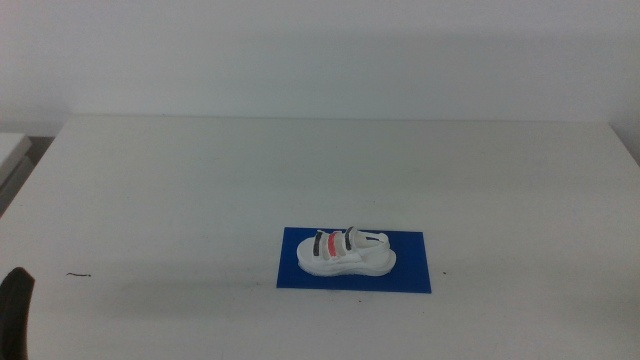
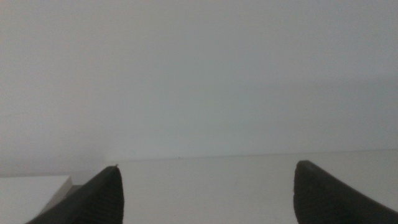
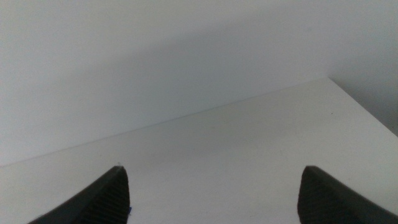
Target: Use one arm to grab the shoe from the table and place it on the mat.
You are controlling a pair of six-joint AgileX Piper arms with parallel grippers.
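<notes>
The white shoe (image 1: 345,251) with dark and red straps lies on its sole on the blue mat (image 1: 410,277), near the table's front middle. The shoe sits left of the mat's centre, within its edges. My left gripper (image 2: 205,193) is open and empty; only a dark tip of it shows at the bottom left corner of the middle view (image 1: 15,310), far from the shoe. My right gripper (image 3: 214,193) is open and empty, out of the middle view, looking across bare table. Neither wrist view shows the shoe; the right one shows only a tiny bit of the mat.
The white table (image 1: 200,180) spreads wide around the mat. A small dark mark (image 1: 78,274) lies on it at the front left. A pale wall stands behind the table's far edge.
</notes>
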